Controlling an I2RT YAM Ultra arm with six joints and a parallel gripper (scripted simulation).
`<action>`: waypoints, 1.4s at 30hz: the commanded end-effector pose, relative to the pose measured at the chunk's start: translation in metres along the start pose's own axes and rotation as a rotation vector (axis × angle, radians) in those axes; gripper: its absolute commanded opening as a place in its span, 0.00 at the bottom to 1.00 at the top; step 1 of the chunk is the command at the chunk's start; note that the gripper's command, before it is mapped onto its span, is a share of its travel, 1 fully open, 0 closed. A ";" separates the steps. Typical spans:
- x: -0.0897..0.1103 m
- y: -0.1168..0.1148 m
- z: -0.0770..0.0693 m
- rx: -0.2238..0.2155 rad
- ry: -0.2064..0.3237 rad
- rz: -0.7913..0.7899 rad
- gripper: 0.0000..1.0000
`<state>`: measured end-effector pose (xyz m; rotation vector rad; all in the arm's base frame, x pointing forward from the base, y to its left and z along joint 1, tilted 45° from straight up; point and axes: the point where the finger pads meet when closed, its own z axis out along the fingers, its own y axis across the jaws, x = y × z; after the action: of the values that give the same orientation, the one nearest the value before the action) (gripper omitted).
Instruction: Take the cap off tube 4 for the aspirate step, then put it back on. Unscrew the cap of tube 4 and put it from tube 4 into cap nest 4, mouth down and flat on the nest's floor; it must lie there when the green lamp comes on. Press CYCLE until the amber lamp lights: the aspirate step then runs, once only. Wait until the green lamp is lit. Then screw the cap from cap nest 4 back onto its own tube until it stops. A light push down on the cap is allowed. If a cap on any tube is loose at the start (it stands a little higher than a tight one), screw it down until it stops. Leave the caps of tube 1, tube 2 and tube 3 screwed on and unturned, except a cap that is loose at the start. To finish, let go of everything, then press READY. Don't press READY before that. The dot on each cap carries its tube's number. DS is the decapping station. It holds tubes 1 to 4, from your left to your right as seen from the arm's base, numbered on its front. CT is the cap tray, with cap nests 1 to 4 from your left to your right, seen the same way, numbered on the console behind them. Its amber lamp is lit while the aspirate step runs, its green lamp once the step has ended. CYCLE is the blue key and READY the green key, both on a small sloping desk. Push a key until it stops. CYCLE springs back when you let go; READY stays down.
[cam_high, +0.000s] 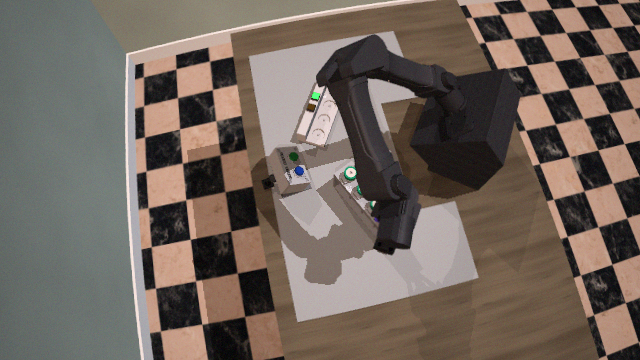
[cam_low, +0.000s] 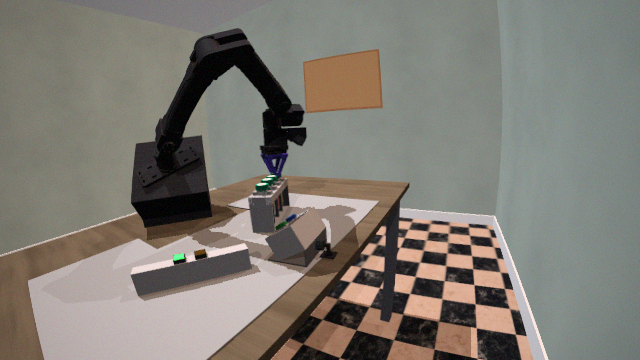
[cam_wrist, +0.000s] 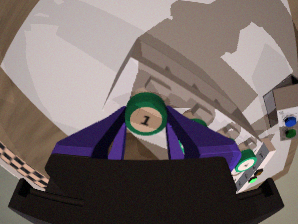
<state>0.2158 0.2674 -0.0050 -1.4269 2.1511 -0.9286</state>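
The decapping station (cam_high: 361, 197) holds four tubes with green caps. My gripper (cam_wrist: 146, 112) stands straight down over the station's end tube, farthest from the key desk. In the wrist view its purple fingers are shut on a green cap (cam_wrist: 145, 115) whose dot reads 1. That is the cap of tube 1, and it looks seated on its tube. In the exterior view the fingers (cam_low: 274, 166) meet the far cap of the row. Tube 4's cap (cam_high: 350, 173) sits on its tube at the other end. The cap tray (cam_high: 320, 120) shows empty nests, and the arm partly hides one end.
The console's green lamp (cam_high: 315, 95) is lit and the amber lamp (cam_high: 312, 106) is dark. The sloping desk (cam_high: 292, 172) carries the blue CYCLE key (cam_high: 299, 171) and the green READY key (cam_high: 293, 156). The arm's black base (cam_high: 465, 127) stands behind the station.
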 end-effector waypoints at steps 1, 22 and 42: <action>-0.005 0.001 -0.003 -0.004 -0.023 0.104 0.00; -0.005 0.001 -0.003 -0.004 -0.023 0.104 0.00; -0.005 0.001 -0.021 -0.004 -0.023 0.104 0.49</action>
<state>0.2128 0.2679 -0.0020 -1.3105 2.2042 -0.8955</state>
